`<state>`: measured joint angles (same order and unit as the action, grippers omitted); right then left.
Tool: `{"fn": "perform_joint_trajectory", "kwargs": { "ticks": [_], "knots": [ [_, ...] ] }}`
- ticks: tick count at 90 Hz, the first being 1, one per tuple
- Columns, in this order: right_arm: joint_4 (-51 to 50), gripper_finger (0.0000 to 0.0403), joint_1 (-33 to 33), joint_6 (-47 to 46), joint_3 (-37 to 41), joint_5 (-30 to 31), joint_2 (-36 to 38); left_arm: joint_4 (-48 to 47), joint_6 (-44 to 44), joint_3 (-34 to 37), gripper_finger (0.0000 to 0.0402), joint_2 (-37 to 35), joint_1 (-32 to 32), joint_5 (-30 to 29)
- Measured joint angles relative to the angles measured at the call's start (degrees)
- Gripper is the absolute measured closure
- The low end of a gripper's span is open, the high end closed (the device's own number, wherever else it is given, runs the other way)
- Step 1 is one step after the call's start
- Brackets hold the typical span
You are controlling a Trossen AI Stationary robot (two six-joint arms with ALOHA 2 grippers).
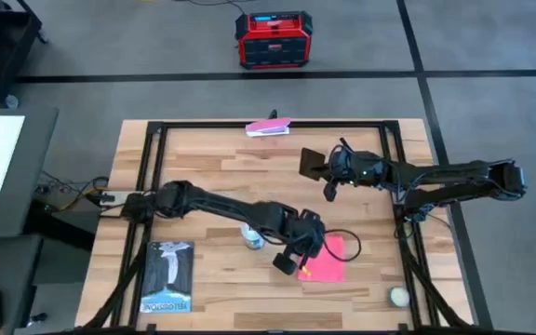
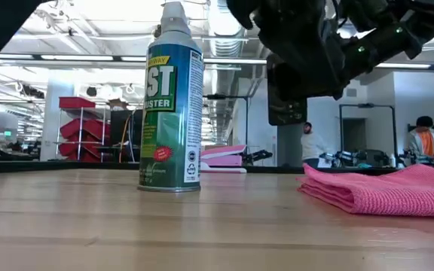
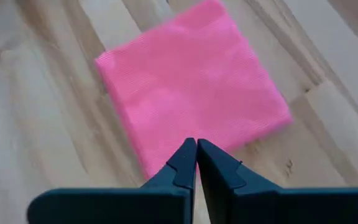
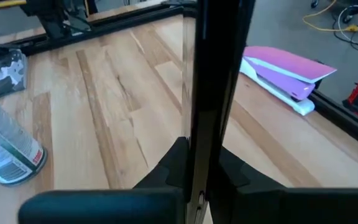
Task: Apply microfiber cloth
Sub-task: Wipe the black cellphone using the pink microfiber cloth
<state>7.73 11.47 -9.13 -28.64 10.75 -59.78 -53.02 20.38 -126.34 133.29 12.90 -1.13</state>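
Pink microfiber cloth (image 3: 191, 93) flat on wooden table (image 1: 212, 177), left tool (image 3: 196, 163) pressed together, empty, just above its edge, right tool (image 4: 199, 165) pinching upright black phone (image 4: 216, 74), spray can (image 2: 171, 102) nearby.

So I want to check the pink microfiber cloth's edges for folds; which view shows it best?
The left wrist view: the microfiber cloth fills the middle of the frame, lying flat beyond the shut left gripper. The high view shows it small, partly under that gripper; the low view shows only its folded edge; the right wrist view misses it.

high view: straight down, far above the left gripper (image 1: 291, 261)
low view: table-level, near
shared: pink cloth (image 1: 324, 261) beside it
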Motion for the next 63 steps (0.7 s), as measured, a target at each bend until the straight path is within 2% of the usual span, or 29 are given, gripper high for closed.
{"fn": "perform_joint_trajectory", "kwargs": {
  "ticks": [14, 26, 54, 63],
  "knots": [
    [-0.46, 0.0389, -0.62, 0.13, 0.00, -0.04, 0.18, 3.74, -0.07, -0.18, 0.0402, 1.04, 0.27, 0.10],
    [-1.63, 0.0389, -0.62, -0.09, 0.00, -0.05, 0.19, 6.25, -1.39, -0.08, 0.0402, 1.95, 0.27, 2.89],
    [-2.15, 0.0389, -0.72, -0.01, 0.00, -0.07, 0.19, 3.94, -6.03, -0.05, 0.0401, 4.40, -0.06, 6.23],
    [-2.17, 0.0389, -1.43, 0.13, -0.02, -0.05, 0.19, 2.80, -8.36, -0.05, 0.0388, 5.55, -0.05, 7.91]
  ]
}}
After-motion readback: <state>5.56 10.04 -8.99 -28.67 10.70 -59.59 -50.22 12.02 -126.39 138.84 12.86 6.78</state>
